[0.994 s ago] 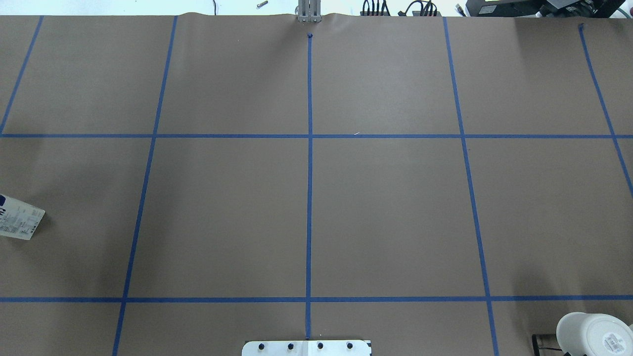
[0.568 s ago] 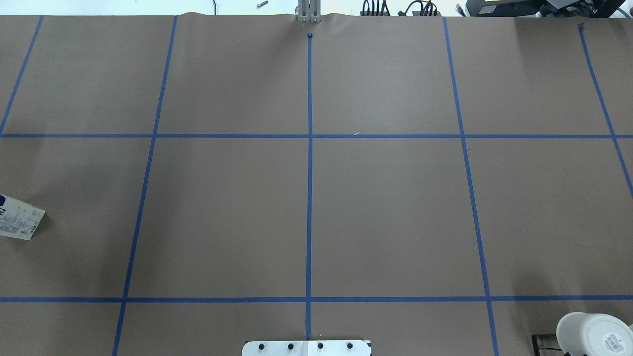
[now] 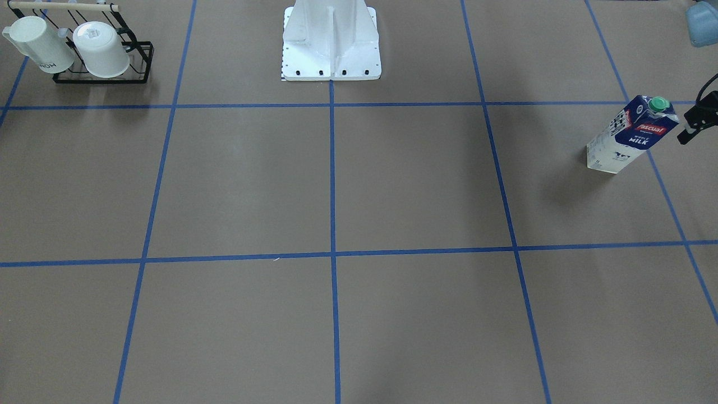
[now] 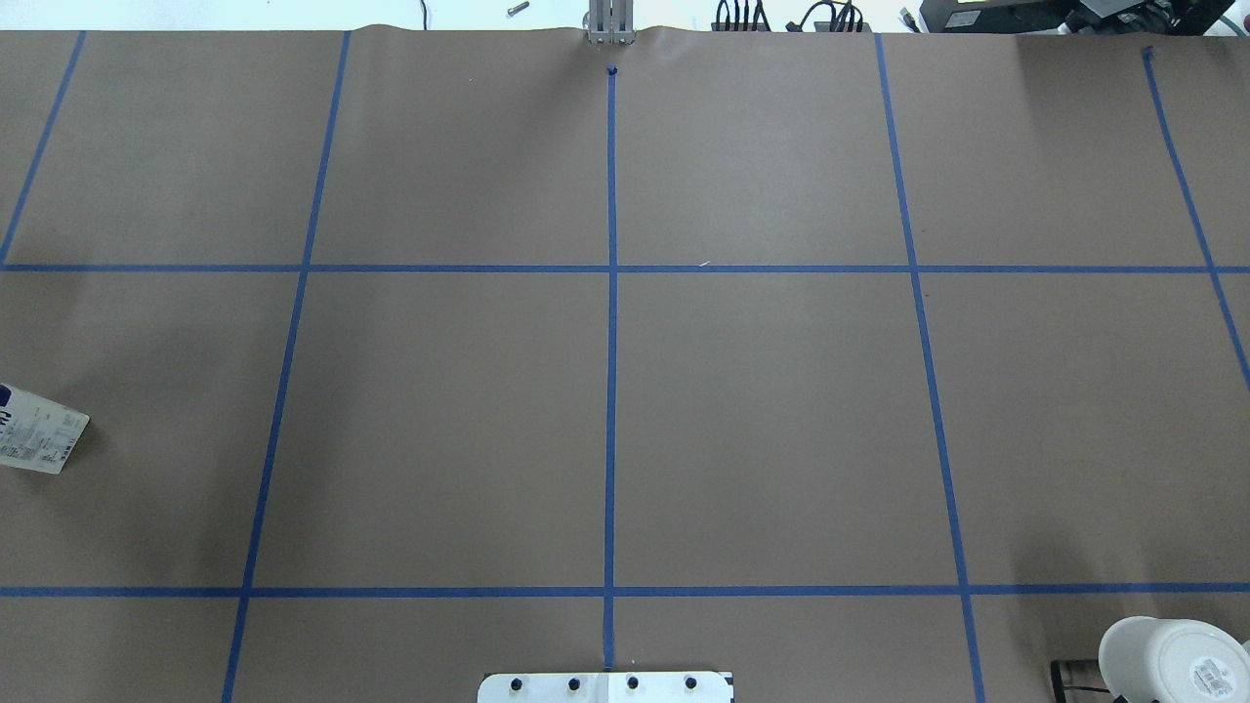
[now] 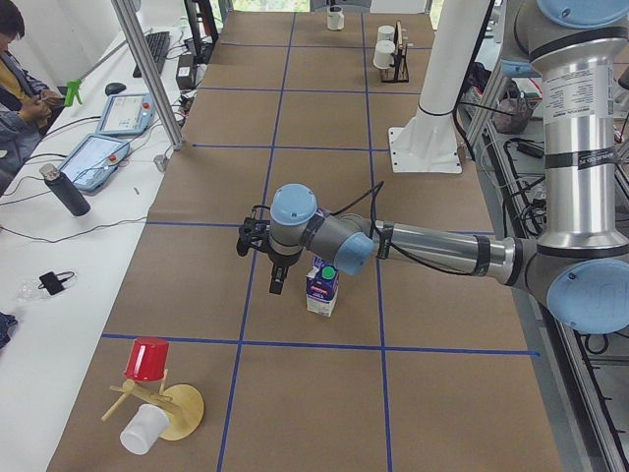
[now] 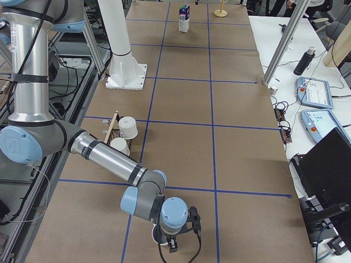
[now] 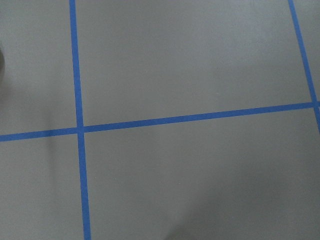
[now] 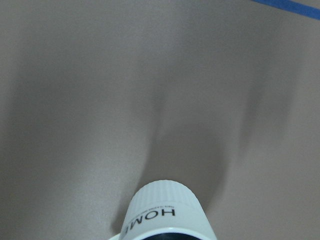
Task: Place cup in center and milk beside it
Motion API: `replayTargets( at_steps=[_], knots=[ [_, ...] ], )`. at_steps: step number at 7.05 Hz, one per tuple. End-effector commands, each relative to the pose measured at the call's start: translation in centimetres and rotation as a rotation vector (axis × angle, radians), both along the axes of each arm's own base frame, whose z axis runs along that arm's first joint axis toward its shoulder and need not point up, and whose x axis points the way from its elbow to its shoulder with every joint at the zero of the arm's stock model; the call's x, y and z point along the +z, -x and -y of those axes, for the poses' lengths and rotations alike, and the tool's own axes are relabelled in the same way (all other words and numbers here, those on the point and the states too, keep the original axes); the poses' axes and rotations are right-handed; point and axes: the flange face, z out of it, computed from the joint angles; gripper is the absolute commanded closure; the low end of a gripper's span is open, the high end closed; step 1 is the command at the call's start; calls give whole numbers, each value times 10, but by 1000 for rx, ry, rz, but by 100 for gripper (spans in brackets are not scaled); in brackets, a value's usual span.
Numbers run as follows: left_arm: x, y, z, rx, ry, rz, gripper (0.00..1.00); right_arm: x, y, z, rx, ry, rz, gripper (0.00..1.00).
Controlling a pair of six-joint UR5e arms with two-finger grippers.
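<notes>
The milk (image 3: 631, 134) is a navy and white carton with a green cap. It stands upright far out on my left side, and also shows in the overhead view (image 4: 39, 441) and the left view (image 5: 322, 287). My left gripper (image 5: 279, 287) hangs just beside it, apart from it; only its edge shows in the front view (image 3: 687, 134), and I cannot tell if it is open. The cup (image 8: 165, 215), a white mug lettered "HOME", stands on the table below my open right gripper (image 6: 173, 246), far out on my right.
A black rack (image 3: 140, 56) with two more white mugs (image 3: 104, 50) stands near my base (image 3: 331, 45) on my right. A wooden stand (image 5: 177, 408) with a red cup and a white cup is beyond the milk. An operator sits at the side desk (image 5: 20, 59).
</notes>
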Motion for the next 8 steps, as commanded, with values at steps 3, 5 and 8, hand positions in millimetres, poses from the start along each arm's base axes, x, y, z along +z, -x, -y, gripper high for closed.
replayTargets(
  at_steps=[3, 5, 8],
  knots=[
    [-1, 0, 0, -1, -1, -2, 2, 13, -10, -18, -41, -24, -10, 6],
    [-1, 0, 0, 0, -2, 0, 2, 21, -12, -23, -48, -12, -16, 6],
    [0, 0, 0, 0, 1, -1, 2, 32, -12, -22, -48, 10, -23, 18]
  ],
)
